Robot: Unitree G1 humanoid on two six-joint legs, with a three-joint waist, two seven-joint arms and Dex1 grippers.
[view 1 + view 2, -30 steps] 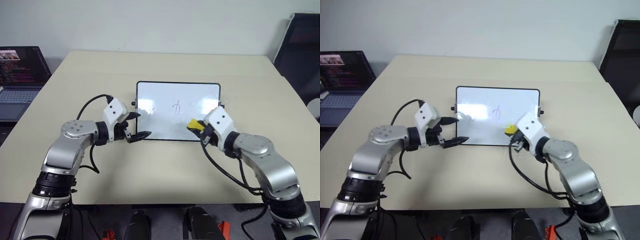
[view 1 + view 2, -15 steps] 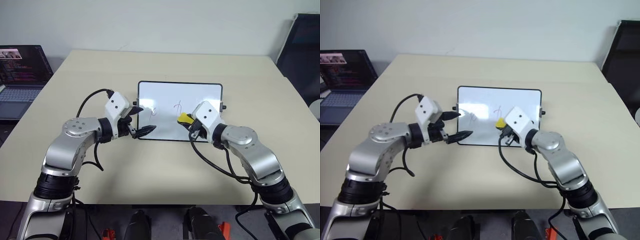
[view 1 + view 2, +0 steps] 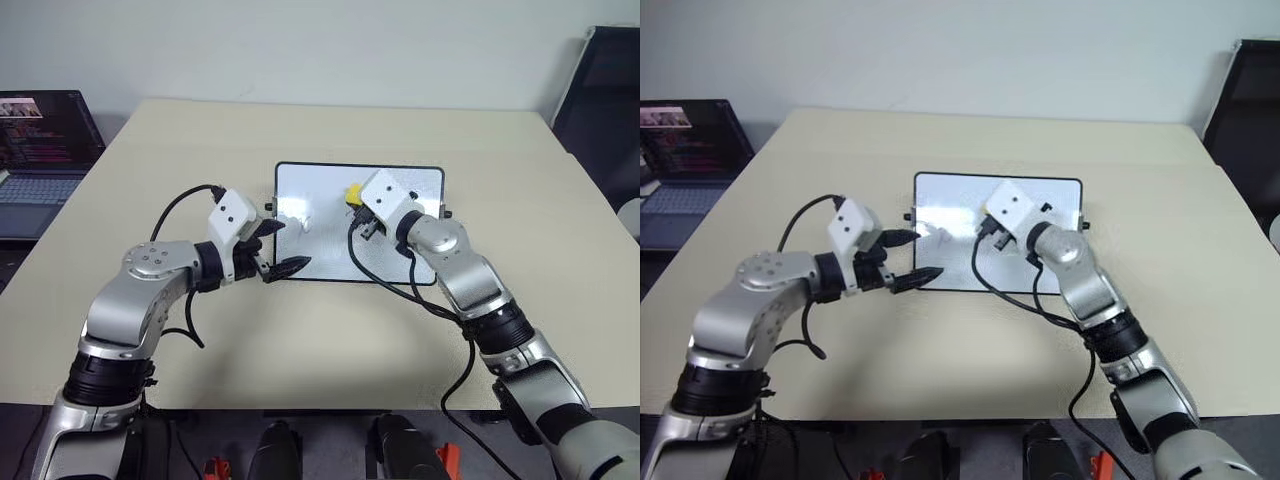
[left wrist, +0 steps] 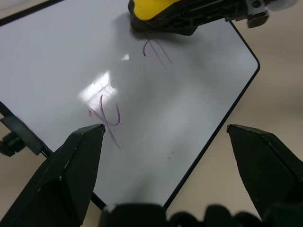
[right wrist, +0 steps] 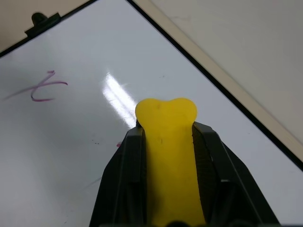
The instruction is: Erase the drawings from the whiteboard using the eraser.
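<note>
You won't find any word, number, brand or label that can be read here. The marks on the whiteboard (image 3: 330, 215) are pen scribbles (image 4: 108, 120), loose purple loops and strokes that form no letter or figure; one sits near the board's left edge, another (image 4: 154, 49) lies just beside the yellow eraser (image 5: 169, 142) toward the board's far edge. The laptop (image 3: 40, 150) past the table's left edge has lines of coloured text on its dark screen, but they are too small for you to make out. The eraser carries no print that you can see.
</note>
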